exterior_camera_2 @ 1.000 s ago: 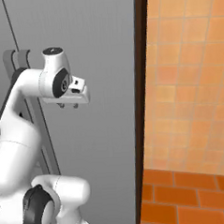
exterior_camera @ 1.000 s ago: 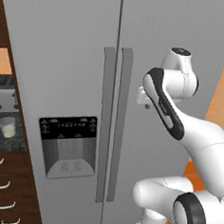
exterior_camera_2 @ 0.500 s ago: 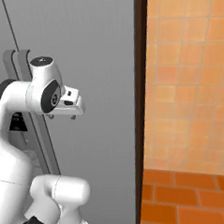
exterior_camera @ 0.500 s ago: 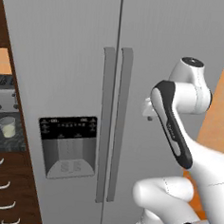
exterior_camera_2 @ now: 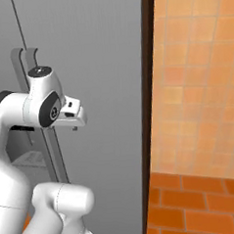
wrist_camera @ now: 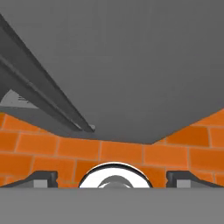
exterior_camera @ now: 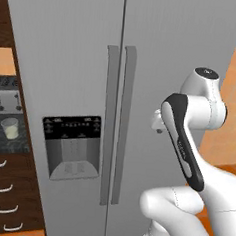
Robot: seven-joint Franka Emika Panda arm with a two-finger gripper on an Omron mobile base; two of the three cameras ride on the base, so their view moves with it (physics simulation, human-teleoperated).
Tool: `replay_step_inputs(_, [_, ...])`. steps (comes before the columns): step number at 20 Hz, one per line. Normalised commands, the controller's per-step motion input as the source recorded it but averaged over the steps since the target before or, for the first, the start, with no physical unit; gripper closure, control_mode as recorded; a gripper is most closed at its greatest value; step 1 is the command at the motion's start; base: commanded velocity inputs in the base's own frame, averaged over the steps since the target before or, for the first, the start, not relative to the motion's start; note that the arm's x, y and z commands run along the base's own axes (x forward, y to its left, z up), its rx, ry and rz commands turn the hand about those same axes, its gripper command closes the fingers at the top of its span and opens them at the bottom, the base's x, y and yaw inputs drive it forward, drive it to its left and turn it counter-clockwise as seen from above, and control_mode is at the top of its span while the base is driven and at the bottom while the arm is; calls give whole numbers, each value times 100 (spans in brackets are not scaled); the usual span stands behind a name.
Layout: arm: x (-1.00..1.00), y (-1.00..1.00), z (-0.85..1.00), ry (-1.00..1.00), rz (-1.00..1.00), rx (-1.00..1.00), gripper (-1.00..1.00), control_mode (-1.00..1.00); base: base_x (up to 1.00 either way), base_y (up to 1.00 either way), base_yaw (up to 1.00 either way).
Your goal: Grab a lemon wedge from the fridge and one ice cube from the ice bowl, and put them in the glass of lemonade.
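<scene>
Left base view — fridge (exterior_camera: 84,62) doors shut, contents hidden; glass of lemonade (exterior_camera: 10,128) small beside the toaster (exterior_camera: 2,100) on the table (exterior_camera: 2,143). Tool (wrist_camera: 112,178) fingers spread wide, empty — orange brick floor (exterior_camera_2: 203,207) below.

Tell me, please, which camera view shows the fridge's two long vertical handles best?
The left base view: both long grey vertical handles face the camera on the tall grey fridge. The right base view shows them mostly behind the arm; the hand view shows them foreshortened.
</scene>
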Motion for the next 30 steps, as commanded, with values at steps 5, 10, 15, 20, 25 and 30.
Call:
replay_step_inputs(5, [0,0,0,0,0,0,-100,100,-59,0,0])
replay_step_inputs(10, [0,0,0,0,0,0,-100,100,-49,0,0])
replay_step_inputs(15, [0,0,0,0,0,0,-100,100,-45,0,0])
replay_step_inputs(20, [0,0,0,0,0,0,-100,100,-45,0,0])
replay_step_inputs(25, [0,0,0,0,0,0,-100,100,-43,0,0])
replay_step_inputs(30, [0,0,0,0,0,0,-100,100,-47,0,0])
